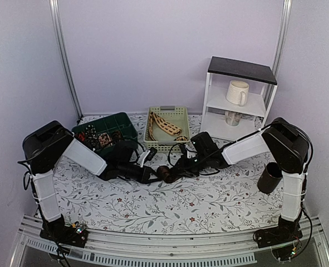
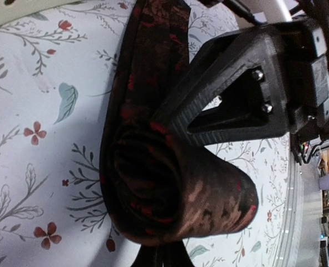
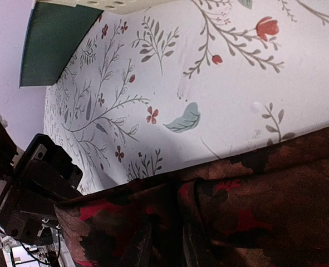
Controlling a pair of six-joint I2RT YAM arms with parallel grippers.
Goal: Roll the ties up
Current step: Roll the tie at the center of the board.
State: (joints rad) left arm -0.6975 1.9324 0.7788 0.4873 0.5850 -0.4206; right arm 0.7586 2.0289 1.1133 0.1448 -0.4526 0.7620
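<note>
Floral table beneath all. At far right corner, white shelf; at far left, green bin; mid far edge, beige basket holding beige tie. Near right edge, black cup. At table's middle, dark tie, partly coiled. Left gripper clamped tight at coil's core; right gripper part open at loose tail just beside.
</note>
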